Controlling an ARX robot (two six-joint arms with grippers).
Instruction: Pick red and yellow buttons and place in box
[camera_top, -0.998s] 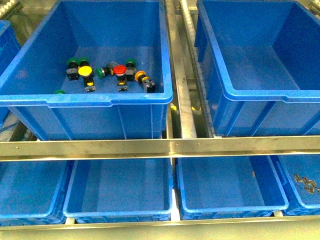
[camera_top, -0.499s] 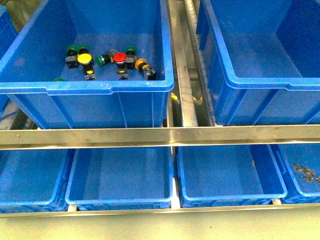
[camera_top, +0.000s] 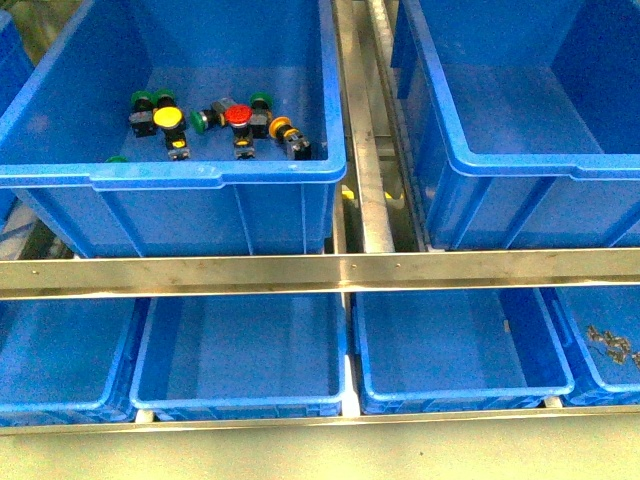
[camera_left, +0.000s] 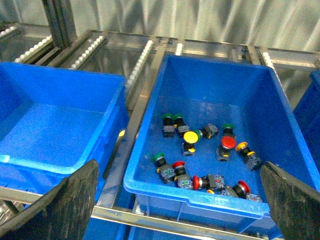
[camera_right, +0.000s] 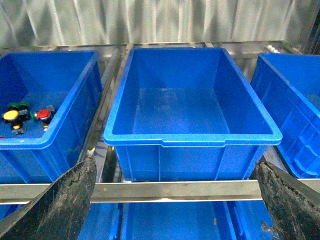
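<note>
Several red and yellow buttons (camera_left: 190, 136), lying on their sides at mixed angles among green ones (camera_left: 159, 159) in the left bin (camera_left: 215, 80), ahead of and below the left gripper (camera_left: 177, 165), jaws spread wide, holding nothing. Right gripper (camera_right: 174, 165) likewise spread, facing the empty box (camera_right: 175, 70). Left arm nearer. No legible writing.

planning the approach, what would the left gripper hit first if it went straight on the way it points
Probably the red button by the closest wall of the blue bin: the open left gripper points into that cluster. Depth is unclear, so the bin's rim could come first.
</note>
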